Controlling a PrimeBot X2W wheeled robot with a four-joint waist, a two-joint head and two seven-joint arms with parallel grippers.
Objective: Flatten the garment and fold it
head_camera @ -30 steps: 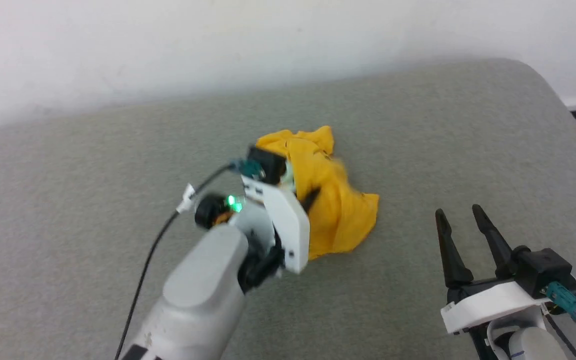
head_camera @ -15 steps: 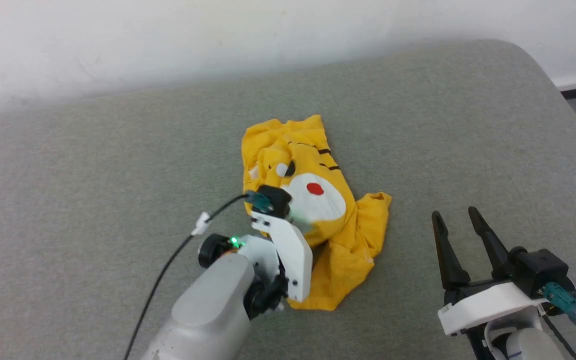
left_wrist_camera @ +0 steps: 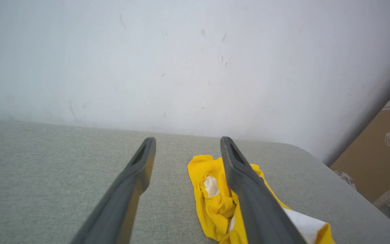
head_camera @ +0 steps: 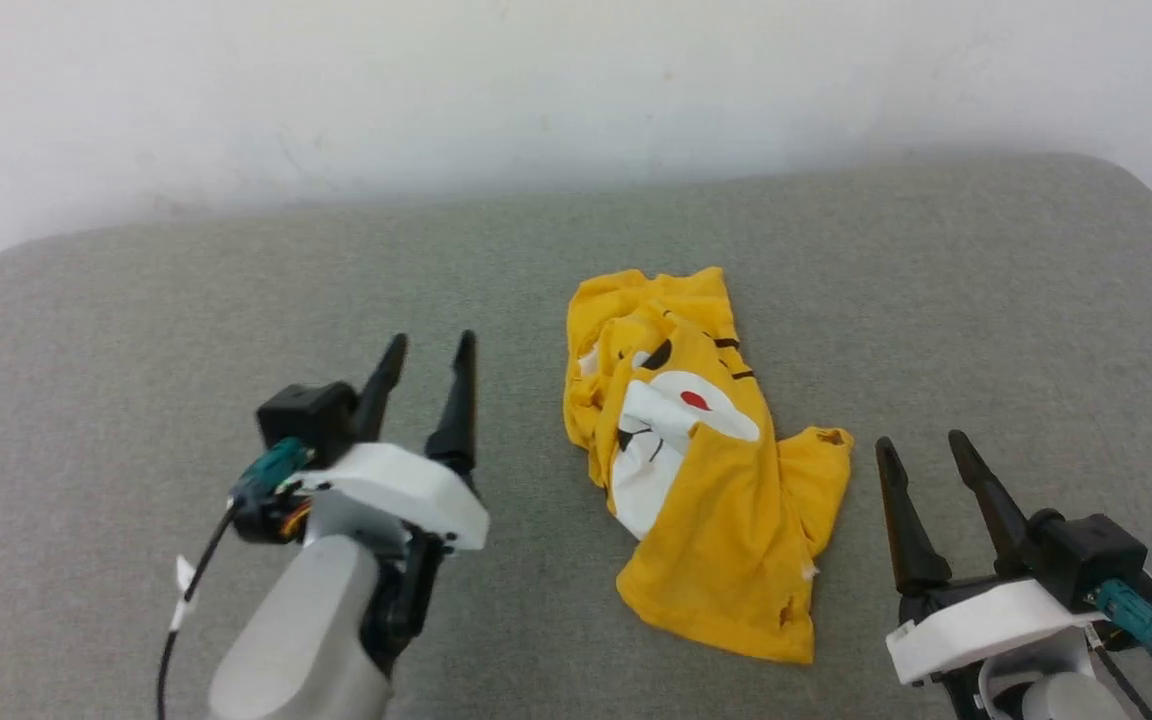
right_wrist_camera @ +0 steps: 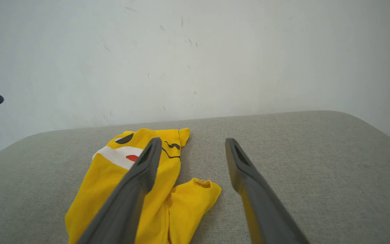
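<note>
The crumpled yellow T-shirt (head_camera: 706,490) stretches away between my left gripper (head_camera: 432,340) and nearer right gripper (head_camera: 917,441) (both spread, empty).

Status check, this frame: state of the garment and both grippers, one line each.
garment: crumpled on the grey pad, neither flattened nor folded, cartoon face partly showing, held by nothing
left gripper: open, empty, on the garment's left side, apart from it
right gripper: open, empty, on the garment's right side by a sleeve, apart from it
</note>
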